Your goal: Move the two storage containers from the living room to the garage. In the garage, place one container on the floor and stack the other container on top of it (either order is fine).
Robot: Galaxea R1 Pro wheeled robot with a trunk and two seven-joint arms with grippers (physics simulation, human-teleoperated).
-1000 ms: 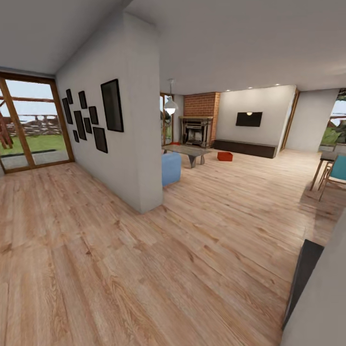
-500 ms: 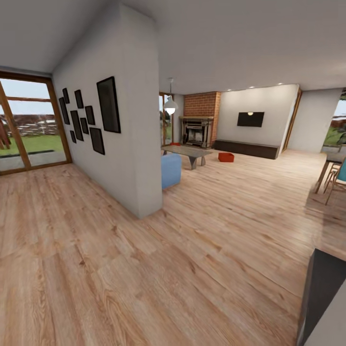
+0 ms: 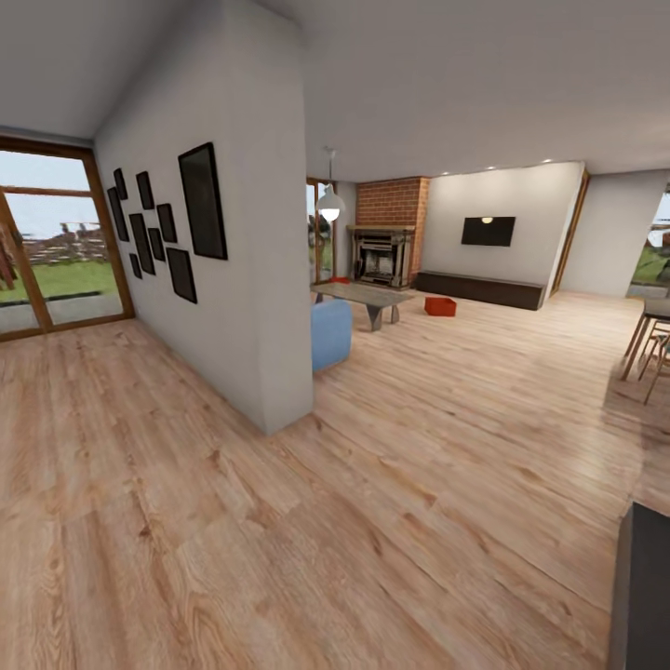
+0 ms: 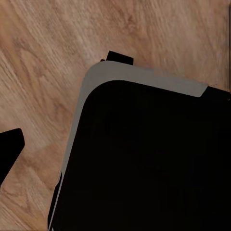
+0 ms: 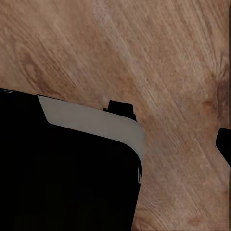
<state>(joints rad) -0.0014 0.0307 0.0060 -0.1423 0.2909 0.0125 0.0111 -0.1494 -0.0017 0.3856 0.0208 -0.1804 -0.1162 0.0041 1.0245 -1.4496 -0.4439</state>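
Camera has shifted; wall [image 3: 251, 279] looms nearer.
One bin [image 3: 440, 306] sits by the fireplace [image 3: 381, 255]; finger state can't be told.

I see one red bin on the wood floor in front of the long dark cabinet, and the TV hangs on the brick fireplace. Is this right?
Not quite. In the head view the TV hangs on the white wall, beside the brick fireplace. The red bin does sit on the wood floor before the long dark cabinet.

One red-orange container [image 3: 440, 306] on plank floor [image 3: 391, 484] — one TV [image 3: 487, 231] — one fireplace [image 3: 380, 256]
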